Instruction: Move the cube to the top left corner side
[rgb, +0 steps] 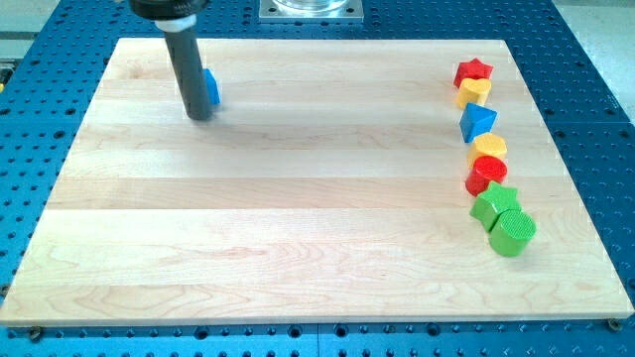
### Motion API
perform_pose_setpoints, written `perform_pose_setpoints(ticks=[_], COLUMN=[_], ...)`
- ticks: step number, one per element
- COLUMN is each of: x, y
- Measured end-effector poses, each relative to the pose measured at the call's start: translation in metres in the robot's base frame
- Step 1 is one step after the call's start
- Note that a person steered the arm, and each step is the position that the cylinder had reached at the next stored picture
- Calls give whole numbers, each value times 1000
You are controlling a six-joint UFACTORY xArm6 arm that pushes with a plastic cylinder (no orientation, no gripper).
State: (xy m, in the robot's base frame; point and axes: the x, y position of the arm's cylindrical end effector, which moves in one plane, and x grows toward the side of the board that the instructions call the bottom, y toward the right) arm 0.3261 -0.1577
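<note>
A blue cube [211,87] sits near the board's top left, mostly hidden behind my rod. My tip [199,116] rests on the wooden board [298,198] just to the left of and slightly below the cube, touching or nearly touching it. The rod rises from the tip to the view's top edge.
Down the view's right side runs a column of blocks: a red star [474,70], a yellow heart [474,91], a blue triangle [477,122], a yellow hexagon [488,148], a red cylinder [486,174], a green star [494,203] and a green cylinder [512,232]. A blue perforated table [585,59] surrounds the board.
</note>
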Motion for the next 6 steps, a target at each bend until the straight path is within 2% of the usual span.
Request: perform_pose_setpoints(ticks=[1, 2, 3, 4, 5, 6], x=[-50, -39, -76, -85, -70, -55], y=[1, 27, 62, -16, -8, 33])
